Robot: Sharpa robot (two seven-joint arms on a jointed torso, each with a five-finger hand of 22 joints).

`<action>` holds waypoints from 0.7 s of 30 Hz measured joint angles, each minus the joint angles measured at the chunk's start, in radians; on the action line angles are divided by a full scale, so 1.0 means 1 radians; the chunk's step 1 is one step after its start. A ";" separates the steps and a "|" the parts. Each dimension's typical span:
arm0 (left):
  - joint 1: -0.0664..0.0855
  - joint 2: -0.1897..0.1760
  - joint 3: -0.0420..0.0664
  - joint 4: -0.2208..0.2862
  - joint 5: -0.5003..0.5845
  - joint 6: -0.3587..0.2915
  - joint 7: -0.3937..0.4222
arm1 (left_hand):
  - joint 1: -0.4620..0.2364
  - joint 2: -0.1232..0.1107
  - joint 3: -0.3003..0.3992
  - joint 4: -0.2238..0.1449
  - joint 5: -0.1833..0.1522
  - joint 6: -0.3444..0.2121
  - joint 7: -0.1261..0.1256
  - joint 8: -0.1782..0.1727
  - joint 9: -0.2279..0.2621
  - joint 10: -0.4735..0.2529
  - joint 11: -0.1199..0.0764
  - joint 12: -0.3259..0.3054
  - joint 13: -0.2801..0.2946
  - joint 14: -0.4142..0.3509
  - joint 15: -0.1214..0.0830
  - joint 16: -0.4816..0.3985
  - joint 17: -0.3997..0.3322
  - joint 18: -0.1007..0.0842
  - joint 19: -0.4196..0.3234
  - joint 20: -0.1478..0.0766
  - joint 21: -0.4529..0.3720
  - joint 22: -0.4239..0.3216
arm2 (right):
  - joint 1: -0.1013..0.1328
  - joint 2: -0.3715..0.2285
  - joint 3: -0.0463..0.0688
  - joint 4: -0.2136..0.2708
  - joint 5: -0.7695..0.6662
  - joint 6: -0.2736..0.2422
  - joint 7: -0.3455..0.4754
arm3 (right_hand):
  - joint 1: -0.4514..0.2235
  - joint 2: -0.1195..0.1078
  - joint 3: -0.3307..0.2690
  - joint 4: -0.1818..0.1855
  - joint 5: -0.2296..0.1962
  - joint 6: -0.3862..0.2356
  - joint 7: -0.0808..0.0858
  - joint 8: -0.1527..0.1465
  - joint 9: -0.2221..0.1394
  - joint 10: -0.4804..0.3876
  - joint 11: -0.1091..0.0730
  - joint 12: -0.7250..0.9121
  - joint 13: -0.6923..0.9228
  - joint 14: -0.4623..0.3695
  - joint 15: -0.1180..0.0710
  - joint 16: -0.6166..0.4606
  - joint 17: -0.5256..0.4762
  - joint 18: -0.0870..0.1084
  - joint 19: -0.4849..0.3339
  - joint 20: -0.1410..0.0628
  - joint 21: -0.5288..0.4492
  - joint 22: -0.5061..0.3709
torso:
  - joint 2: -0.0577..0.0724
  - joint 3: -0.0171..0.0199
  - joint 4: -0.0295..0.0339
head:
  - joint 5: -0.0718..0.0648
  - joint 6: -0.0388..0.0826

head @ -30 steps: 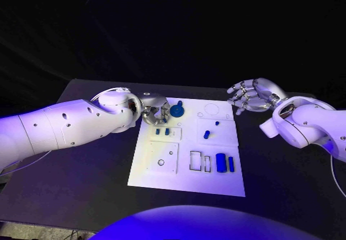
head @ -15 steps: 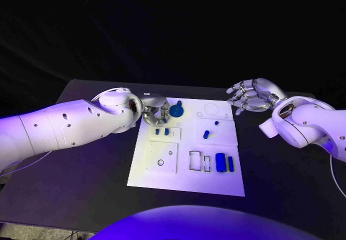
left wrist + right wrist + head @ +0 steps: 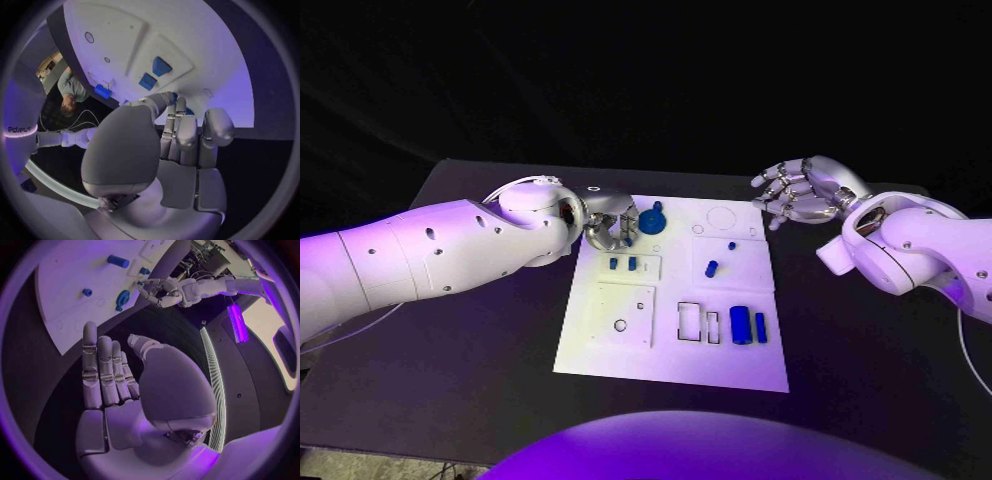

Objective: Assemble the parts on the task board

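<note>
At the far left corner of the task board (image 3: 669, 372), a small blue part (image 3: 653, 221) is touched, perhaps pinched, by the curled left hand (image 3: 606, 226), while the right hand (image 3: 795, 194), fingers apart and empty, is held off the far right corner.

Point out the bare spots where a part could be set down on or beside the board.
Free: the task board near edge, below the blue blocks; the table beside it. Crowded: the far left corner, where the left hand meets the small blue part.
</note>
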 measured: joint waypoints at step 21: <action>-0.001 -0.003 -0.001 -0.004 0.001 0.001 0.000 | -0.054 -0.038 -0.004 0.021 0.000 -0.047 0.007 -0.063 -0.015 -0.044 0.025 -0.075 -0.014 -0.018 0.018 -0.013 -0.046 0.000 -0.020 0.020 -0.026 -0.041 | 0.000 0.000 0.000 -0.001 0.000 0.001 0.000 | 0.000 0.000 0.000 0.000 0.000 0.000 0.000 0.000 -0.002 0.000 0.000 0.000 -0.003 0.000 0.000 0.000 -0.001 0.000 0.000 0.000 0.000 -0.002 | -0.001 -0.0009 0.0009 | -0.003 0.000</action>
